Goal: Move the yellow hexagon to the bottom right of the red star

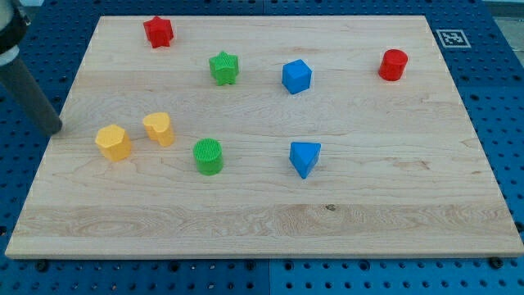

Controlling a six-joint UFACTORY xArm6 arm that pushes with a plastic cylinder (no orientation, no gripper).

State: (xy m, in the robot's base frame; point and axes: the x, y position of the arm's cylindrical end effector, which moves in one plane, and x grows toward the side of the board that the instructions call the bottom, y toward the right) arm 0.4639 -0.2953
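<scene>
The arm is ending in a straight dark rod with no hand fitted, so there is nothing to be apart, together or clamped. My tip [56, 127] is sitting at the left edge of the tabletop [270, 229], touching no block.

The yellow hexagon [113, 142] is lying near the tip, toward the view's right and slightly toward the bottom. The red star [158, 32] is standing well apart from it, near the view's top and a little to the right. The coming move is turning on this: the target spot, below and right of the star, is lying up and to the right of the hexagon, so by my judgement the tip is needing to get round to the hexagon's lower-left side before pushing.

A second yellow block [159, 129], rounded and roughly heart-like, is sitting just beside the hexagon on its right, and it is looking likely to be caught by a push aimed too far rightward.

Other blocks are standing clear:
- a green star [223, 67] right of the target area;
- a green cylinder [208, 156];
- a blue cube [296, 76];
- a blue wedge-like block [304, 157];
- a red cylinder [393, 65].

All blocks are showing smooth, plain faces. The tabletop is pale wood with visible grain.
</scene>
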